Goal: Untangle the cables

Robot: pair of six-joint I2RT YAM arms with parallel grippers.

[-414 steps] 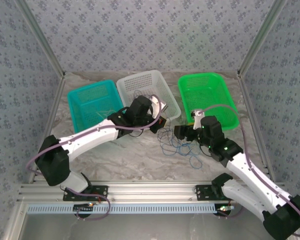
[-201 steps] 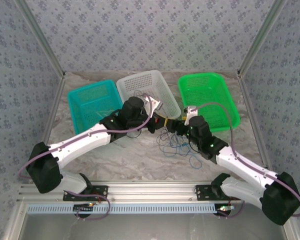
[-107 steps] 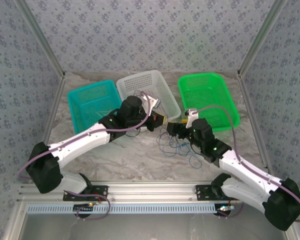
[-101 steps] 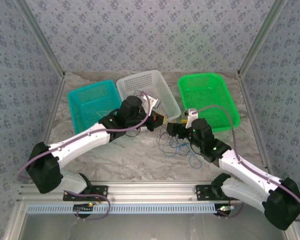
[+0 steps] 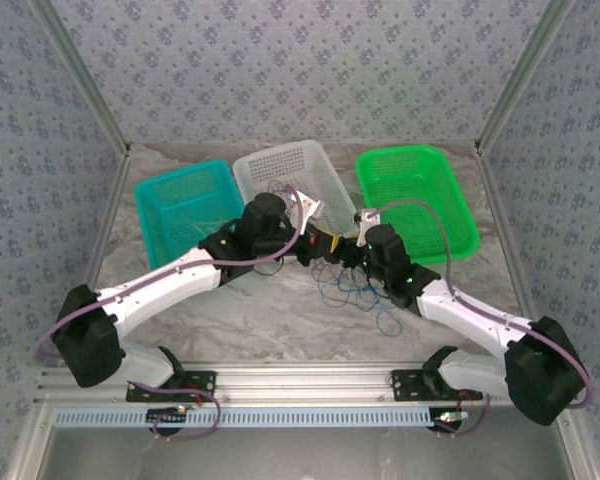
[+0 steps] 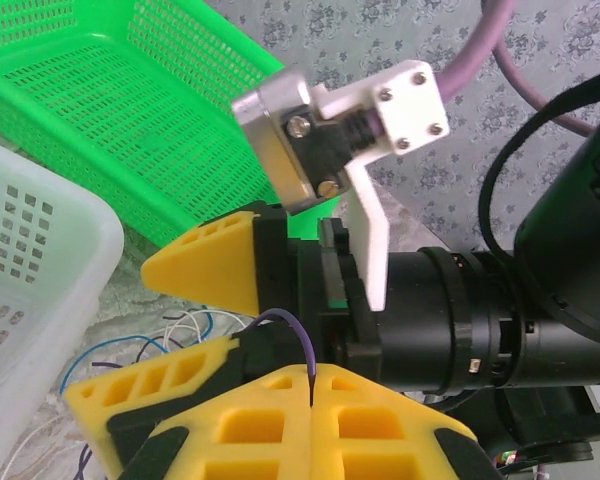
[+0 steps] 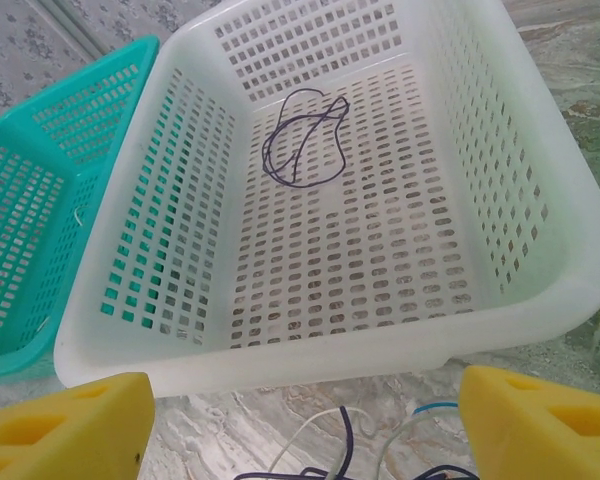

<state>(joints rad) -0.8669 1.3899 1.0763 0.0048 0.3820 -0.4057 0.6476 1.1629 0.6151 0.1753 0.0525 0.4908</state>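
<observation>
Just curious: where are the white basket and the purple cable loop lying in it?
white basket (image 7: 330, 360): right wrist view, its near rim.
purple cable loop (image 7: 302, 140): right wrist view, the loop's middle.

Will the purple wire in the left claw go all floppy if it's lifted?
Probably floppy: the purple wire curls over right above the left claw. Likely very light, since it's so thin. It may tug the tangled pile along.

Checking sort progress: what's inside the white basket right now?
One dark purple cable, coiled in a loose loop, lies on the floor of the white basket toward the far end. The floor strip just behind the near wall is hidden.
</observation>
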